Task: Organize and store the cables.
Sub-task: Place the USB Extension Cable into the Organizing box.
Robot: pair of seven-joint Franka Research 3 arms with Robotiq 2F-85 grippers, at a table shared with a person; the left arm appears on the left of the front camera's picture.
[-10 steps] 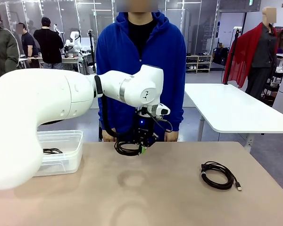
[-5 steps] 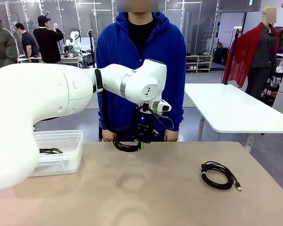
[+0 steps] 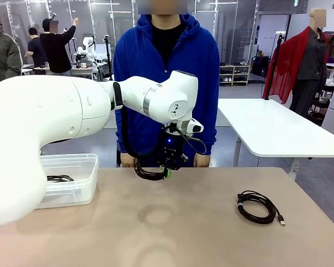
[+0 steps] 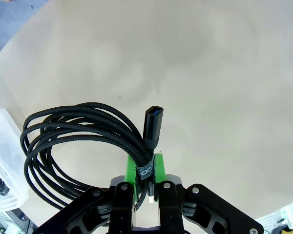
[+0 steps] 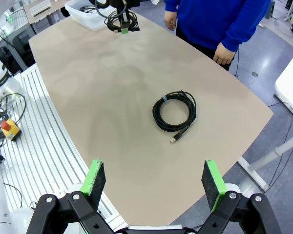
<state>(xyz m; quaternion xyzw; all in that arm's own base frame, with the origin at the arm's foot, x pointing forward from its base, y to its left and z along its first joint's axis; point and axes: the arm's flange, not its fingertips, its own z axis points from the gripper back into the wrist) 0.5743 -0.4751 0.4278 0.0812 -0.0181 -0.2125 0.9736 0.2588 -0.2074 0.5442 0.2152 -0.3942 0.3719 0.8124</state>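
The cables (image 4: pixel 83 114) are black, the table (image 3: pixel 183 239) tan, the pads (image 4: pixel 130 169) green, the arm (image 3: pixel 55 117) white, the hoodie (image 3: pixel 200 61) blue.

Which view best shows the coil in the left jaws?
Left wrist view: the cable coil is close, with the left jaws shut on its strap. Front view shows it small and part-hidden; right wrist view, tiny and distant.

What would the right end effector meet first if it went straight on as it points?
Most likely the bare beige tabletop, close beside the coiled black cable with a USB plug. The open right end effector aims down there; depth is unclear, so it could graze the coil.
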